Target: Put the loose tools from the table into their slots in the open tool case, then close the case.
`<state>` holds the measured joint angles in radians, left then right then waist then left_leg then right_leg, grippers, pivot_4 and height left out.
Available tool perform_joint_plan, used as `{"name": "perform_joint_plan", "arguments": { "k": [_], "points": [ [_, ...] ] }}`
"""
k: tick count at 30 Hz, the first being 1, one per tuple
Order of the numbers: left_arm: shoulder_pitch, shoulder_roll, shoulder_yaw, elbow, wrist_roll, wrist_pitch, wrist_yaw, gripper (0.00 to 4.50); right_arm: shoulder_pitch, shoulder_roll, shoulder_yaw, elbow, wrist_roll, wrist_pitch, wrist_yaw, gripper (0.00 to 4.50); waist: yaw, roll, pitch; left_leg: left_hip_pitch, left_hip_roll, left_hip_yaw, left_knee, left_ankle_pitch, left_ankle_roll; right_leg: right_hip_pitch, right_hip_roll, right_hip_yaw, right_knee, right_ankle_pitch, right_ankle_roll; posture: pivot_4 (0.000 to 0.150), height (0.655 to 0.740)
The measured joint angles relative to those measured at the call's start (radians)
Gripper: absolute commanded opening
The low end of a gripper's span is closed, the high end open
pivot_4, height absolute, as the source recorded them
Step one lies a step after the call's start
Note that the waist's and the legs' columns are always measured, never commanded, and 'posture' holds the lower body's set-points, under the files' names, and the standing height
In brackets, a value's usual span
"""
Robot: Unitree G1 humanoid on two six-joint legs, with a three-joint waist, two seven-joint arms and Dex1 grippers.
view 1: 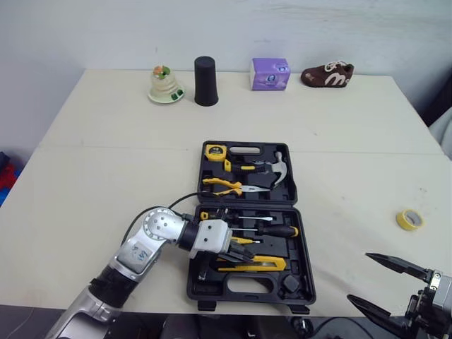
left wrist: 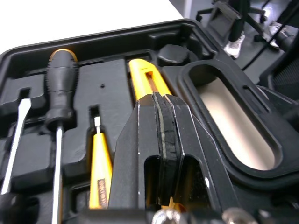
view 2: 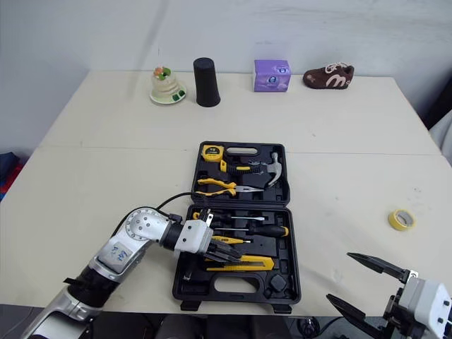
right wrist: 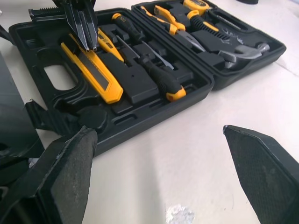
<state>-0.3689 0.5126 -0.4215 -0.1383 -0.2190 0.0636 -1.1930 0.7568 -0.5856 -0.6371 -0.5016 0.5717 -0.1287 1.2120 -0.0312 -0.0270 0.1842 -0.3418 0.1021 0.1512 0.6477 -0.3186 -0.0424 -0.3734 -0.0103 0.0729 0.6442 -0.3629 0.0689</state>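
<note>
Left gripper (left wrist: 161,107) pressed together, nothing pinched, over utility knife (view 1: 254,264) in tool case's (view 2: 233,300) near half | right gripper (view 1: 359,277) spread, near right | tape roll (view 1: 404,220) loose, right of case: likely light, stiff; pinch across rim.

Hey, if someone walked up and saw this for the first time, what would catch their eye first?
The open black tool case in the middle of the table, packed with yellow-and-black tools, stands out first. The left end effector, shut, points into its near half at the yellow utility knife. A yellow tape roll lies loose on the table to the right.
</note>
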Motion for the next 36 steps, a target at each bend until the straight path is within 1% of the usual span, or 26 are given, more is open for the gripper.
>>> {"name": "perform_joint_plan", "arguments": {
  "k": [5,8,11,13,15,16,17,20,21,23,24,26,27,30,31,34,36],
  "points": [
    [-0.007,-0.001,-0.023,0.014,0.052,-0.02,0.018,0.04,0.005,0.0,0.0,0.001,0.0,-0.002,-0.006,4.5,0.0,0.0,-0.001,0.003,0.0,0.0,0.0,0.0,0.001,0.003,-0.001,0.0,0.0,0.0,0.0,0.15,0.74],
    [-0.015,-0.004,-0.042,0.025,0.089,0.012,0.045,0.04,0.004,0.0,0.0,0.001,-0.001,-0.002,-0.012,4.5,0.0,0.001,-0.001,0.007,0.0,0.0,0.0,-0.003,0.006,0.007,-0.001,0.0,0.0,0.0,0.0,0.15,0.74],
    [-0.031,-0.009,-0.056,0.028,0.092,0.05,0.046,0.04,0.002,0.0,0.0,0.001,-0.002,-0.002,-0.018,4.5,0.001,0.001,-0.002,0.007,0.0,-0.001,0.0,-0.003,0.006,0.009,-0.002,0.0,-0.001,0.0,0.0,0.15,0.74],
    [-0.051,0.005,-0.078,0.025,0.101,0.077,0.025,0.04,0.002,0.0,0.0,0.002,-0.002,-0.002,-0.022,4.5,0.0,0.001,-0.003,0.008,0.0,-0.001,-0.001,-0.004,0.006,0.014,-0.002,0.0,-0.002,-0.001,-0.003,0.15,0.74],
    [-0.062,0.022,-0.091,0.021,0.11,0.088,0.008,0.04,0.001,0.0,0.0,0.005,-0.002,-0.002,-0.027,4.5,-0.003,0.003,-0.011,0.009,0.001,-0.001,-0.002,-0.004,0.006,0.015,-0.002,0.0,-0.002,-0.004,-0.008,0.15,0.74],
    [-0.066,0.015,-0.087,0.029,0.11,0.083,0.01,0.04,0.001,0.001,0.0,0.013,-0.003,-0.003,-0.031,4.5,-0.007,0.004,-0.016,0.009,0.001,-0.001,-0.002,-0.004,0.006,0.015,-0.002,0.0,-0.003,-0.004,-0.008,0.15,0.74],
    [-0.057,-0.018,-0.069,0.06,0.101,0.046,0.02,0.04,-0.002,0.004,0.0,0.024,-0.003,-0.003,-0.043,4.5,-0.006,0.005,-0.017,0.009,0.001,-0.001,-0.002,-0.004,0.006,0.015,-0.003,0.0,-0.003,-0.004,-0.008,0.15,0.74],
    [-0.047,-0.043,-0.05,0.103,0.071,-0.006,0.02,0.04,-0.001,0.011,-0.008,0.04,-0.002,-0.007,-0.058,4.5,0.0,0.004,-0.017,0.008,0.001,-0.002,-0.001,-0.003,0.008,0.014,-0.005,0.0,-0.003,-0.005,-0.009,0.15,0.74],
    [-0.037,-0.048,-0.022,0.114,0.044,-0.012,0.018,0.32,0.001,0.021,-0.027,0.051,-0.001,-0.017,-0.063,4.5,0.0,0.004,-0.016,0.008,0.001,-0.002,-0.001,-0.003,0.009,0.012,-0.005,0.0,-0.003,-0.005,-0.01,0.15,0.74],
    [-0.027,-0.042,0.08,0.117,-0.04,-0.015,0.014,0.91,0.018,0.046,-0.092,0.112,0.003,-0.032,-0.08,4.5,0.002,0.003,-0.015,0.007,0.0,-0.002,-0.001,-0.003,0.009,0.01,-0.006,-0.001,-0.003,-0.005,-0.009,0.15,0.74],
    [-0.027,-0.031,0.124,0.116,-0.068,-0.015,0.014,1.27,0.024,0.052,-0.12,0.141,0.004,-0.039,-0.088,4.5,0.001,0.003,-0.015,0.007,0.0,-0.002,-0.001,-0.003,0.009,0.01,-0.007,-0.001,-0.003,-0.005,-0.009,0.15,0.74],
    [-0.021,-0.005,0.218,0.116,-0.103,-0.017,0.031,2.16,0.025,0.067,-0.181,0.206,0.011,-0.053,-0.11,4.5,0.0,0.003,-0.016,0.007,0.0,-0.002,-0.002,-0.005,0.01,0.01,-0.008,-0.002,-0.004,-0.004,-0.009,0.15,0.74],
    [-0.011,0.009,0.273,0.125,-0.114,-0.023,0.055,2.75,0.023,0.078,-0.219,0.256,0.012,-0.069,-0.127,4.5,-0.002,0.003,-0.016,0.007,0.0,-0.001,-0.003,-0.006,0.009,0.011,-0.009,-0.004,-0.006,-0.004,-0.008,0.15,0.74],
    [0.034,0.072,0.405,0.21,-0.114,-0.047,0.12,4.13,0.023,0.093,-0.305,0.395,0.008,-0.113,-0.17,4.5,-0.008,0.004,-0.016,0.007,0.0,-0.001,-0.005,-0.008,0.008,0.009,-0.011,-0.008,-0.007,-0.003,-0.006,0.15,0.74],
    [0.055,0.1,0.45,0.249,-0.107,-0.061,0.143,4.39,0.025,0.1,-0.33,0.446,0.004,-0.132,-0.186,4.5,-0.009,0.004,-0.016,0.007,0.0,-0.001,-0.006,-0.008,0.008,0.007,-0.011,-0.009,-0.007,-0.003,-0.006,0.15,0.74],
    [0.117,0.174,0.597,0.381,-0.092,-0.097,0.233,4.39,0.03,0.13,-0.394,0.602,-0.017,-0.177,-0.266,4.5,-0.009,0.003,-0.015,0.005,-0.001,-0.001,-0.015,-0.007,0.005,0.001,-0.012,-0.01,-0.007,-0.006,-0.008,0.15,0.74],
    [0.155,0.208,0.692,0.431,-0.092,-0.105,0.289,4.39,0.038,0.139,-0.423,0.703,-0.031,-0.203,-0.314,4.5,-0.008,0.003,-0.015,0.003,-0.001,-0.001,-0.018,-0.005,0.001,-0.001,-0.013,-0.01,-0.007,-0.008,-0.008,0.15,0.74]
  ]
}}
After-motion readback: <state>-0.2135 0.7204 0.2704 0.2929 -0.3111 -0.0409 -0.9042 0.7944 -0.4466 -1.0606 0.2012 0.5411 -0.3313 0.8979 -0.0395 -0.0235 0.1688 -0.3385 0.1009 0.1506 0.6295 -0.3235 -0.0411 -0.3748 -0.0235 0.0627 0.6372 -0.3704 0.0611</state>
